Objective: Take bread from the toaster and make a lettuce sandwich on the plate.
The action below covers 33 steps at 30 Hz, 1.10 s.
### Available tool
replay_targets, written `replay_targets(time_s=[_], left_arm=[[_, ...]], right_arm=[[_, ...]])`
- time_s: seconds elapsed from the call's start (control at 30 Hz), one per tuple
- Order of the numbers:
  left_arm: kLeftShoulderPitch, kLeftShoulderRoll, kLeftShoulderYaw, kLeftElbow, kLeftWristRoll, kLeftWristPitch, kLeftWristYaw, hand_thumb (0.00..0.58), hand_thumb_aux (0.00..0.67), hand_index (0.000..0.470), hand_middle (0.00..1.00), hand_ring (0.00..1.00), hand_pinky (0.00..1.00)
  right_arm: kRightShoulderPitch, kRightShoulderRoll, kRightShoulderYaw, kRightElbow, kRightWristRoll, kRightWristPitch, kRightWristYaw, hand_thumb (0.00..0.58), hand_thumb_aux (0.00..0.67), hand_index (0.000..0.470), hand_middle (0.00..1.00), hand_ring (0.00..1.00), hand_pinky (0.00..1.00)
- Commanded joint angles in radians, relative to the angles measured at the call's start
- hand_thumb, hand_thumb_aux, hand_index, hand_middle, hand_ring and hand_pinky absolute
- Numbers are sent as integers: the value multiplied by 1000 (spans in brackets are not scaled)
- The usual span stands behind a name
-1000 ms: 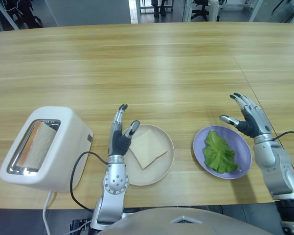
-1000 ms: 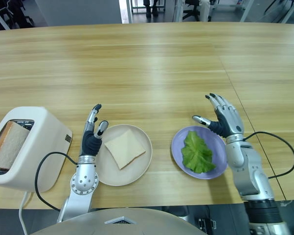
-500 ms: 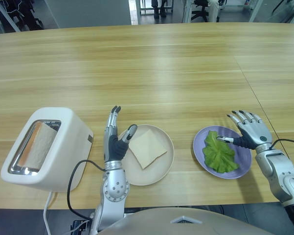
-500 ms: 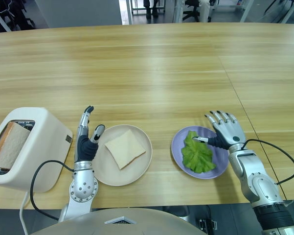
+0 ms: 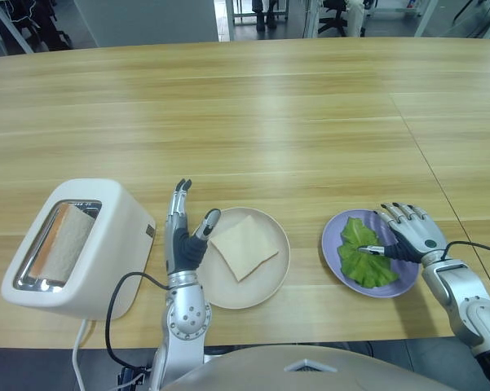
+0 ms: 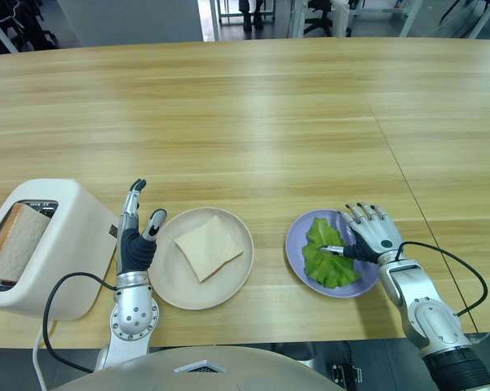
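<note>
On the pale wooden desk [image 5: 269, 114] stand one white toaster [image 5: 98, 252] and two plates. One slice of toast [image 5: 61, 242] sits in the toaster's slot, and a second square bread slice [image 5: 243, 245] lies on the round beige plate [image 5: 228, 298]. One green lettuce leaf [image 5: 355, 251] lies on the round purple plate [image 5: 333, 254]. The left hand [image 5: 183, 243] stands upright between toaster and beige plate, empty, its fingers [image 5: 179, 199] spread. The right hand [image 5: 412, 236] is over the purple plate's right side, fingers spread, thumb over the leaf.
</note>
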Motion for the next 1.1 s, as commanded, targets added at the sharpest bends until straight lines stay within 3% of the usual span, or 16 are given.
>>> replay_targets(time_s=[0.03, 0.23, 0.27, 0.3, 0.33, 0.4, 0.47, 0.53, 0.57, 1.1], left_arm=[[5, -4, 8, -10, 5, 10, 1, 0, 0, 0, 0, 0, 0], [6, -4, 18, -10, 6, 10, -2, 0, 0, 0, 0, 0, 0], [6, -4, 18, -10, 6, 10, -2, 0, 0, 0, 0, 0, 0], [7, -4, 17, -9, 6, 9, -2, 0, 0, 0, 0, 0, 0], [7, -5, 17, -8, 7, 9, -2, 0, 0, 0, 0, 0, 0], [4, -4, 17, -5, 7, 9, -4, 0, 0, 0, 0, 0, 0], [1, -3, 19, -2, 6, 8, -6, 0, 0, 0, 0, 0, 0], [-1, -2, 20, 2, 5, 7, -6, 0, 0, 0, 0, 0, 0], [-2, -1, 21, 3, 5, 7, -7, 0, 0, 0, 0, 0, 0], [-14, -3, 20, 32, -4, -2, -7, 0, 0, 0, 0, 0, 0]], right_arm=[[22, 7, 22, -19, -3, 6, 35, 0, 0, 0, 0, 0, 0], [40, 31, 32, -20, 19, 11, 52, 0, 0, 0, 0, 0, 0], [41, 33, 31, -21, 21, 10, 52, 83, 50, 34, 0, 0, 0], [41, 34, 31, -22, 21, 10, 53, 281, 189, 130, 0, 0, 0], [41, 36, 30, -22, 26, 9, 56, 281, 189, 130, 0, 0, 0], [42, 41, 28, -25, 35, 7, 59, 464, 370, 254, 0, 0, 0], [45, 43, 28, -31, 37, 7, 57, 523, 460, 316, 0, 0, 0], [46, 45, 29, -37, 37, 9, 58, 535, 483, 332, 0, 0, 0], [45, 46, 28, -38, 37, 11, 56, 580, 670, 460, 0, 0, 0], [8, 67, -5, -72, 62, 19, 28, 580, 670, 460, 0, 0, 0]])
